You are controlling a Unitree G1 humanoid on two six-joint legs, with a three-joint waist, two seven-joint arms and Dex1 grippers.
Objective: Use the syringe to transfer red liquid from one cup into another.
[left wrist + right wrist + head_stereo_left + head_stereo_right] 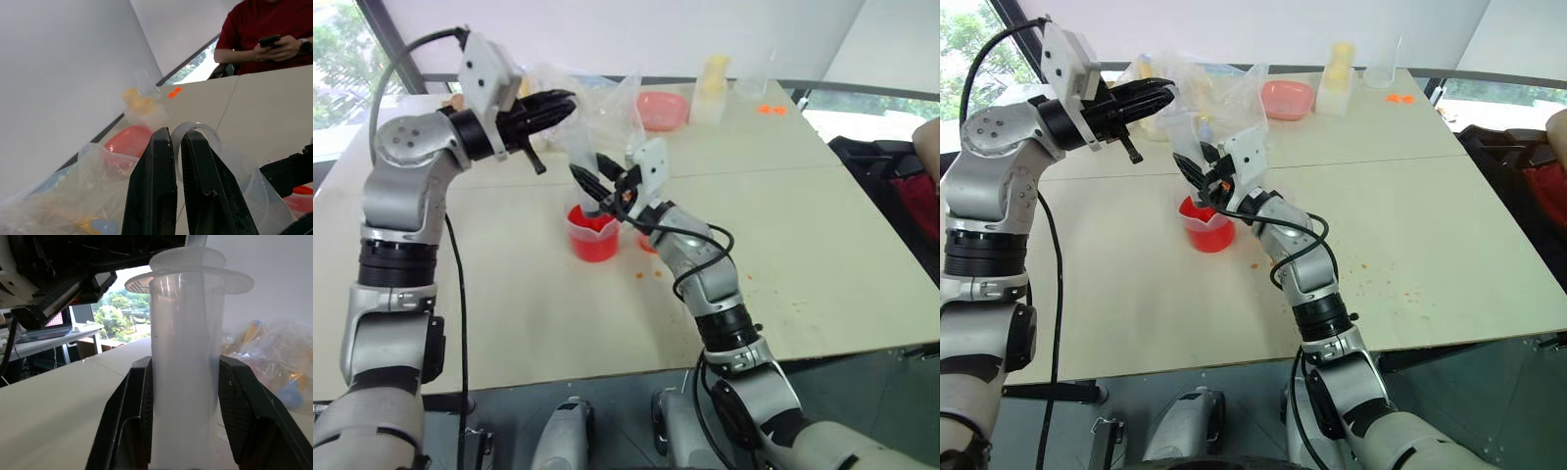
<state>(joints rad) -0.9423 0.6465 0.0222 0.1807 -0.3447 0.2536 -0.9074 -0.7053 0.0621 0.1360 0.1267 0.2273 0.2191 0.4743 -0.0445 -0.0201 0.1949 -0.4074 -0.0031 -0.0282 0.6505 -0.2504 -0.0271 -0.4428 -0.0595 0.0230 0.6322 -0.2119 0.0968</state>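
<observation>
In the left eye view, the large clear plastic syringe with the thick barrel [590, 174] is held upright at the centre of the frame, over the wide spouted clear beaker of bright red liquid [593, 235]; the right tool [603, 189] is closed on the barrel, and the left tool [560, 102], at upper left, is closed at the plunger's top. A sliver of red just right of the beaker, behind the right arm, may be the smaller clear cup; this cannot be told. For a good draw, the tip is best kept below the liquid's surface and the barrel steady while the plunger is raised straight along its axis.

In the right eye view, a crumpled clear plastic bag [1224, 103] is seen close behind the syringe, which could be snagged; a pink bowl [1288, 98] and a pale yellow bottle [1337, 80] stand further back on the pale bench [1410, 196], side by side.

In the left wrist view, the black fingers [156, 186] are pressed nearly together beside the plunger's clear ring [195, 132]; a person in a red shirt [274, 34] sits at upper right.

In the right wrist view, the barrel is clamped between both pads [137, 401], upright, with its flange [195, 279] above.
</observation>
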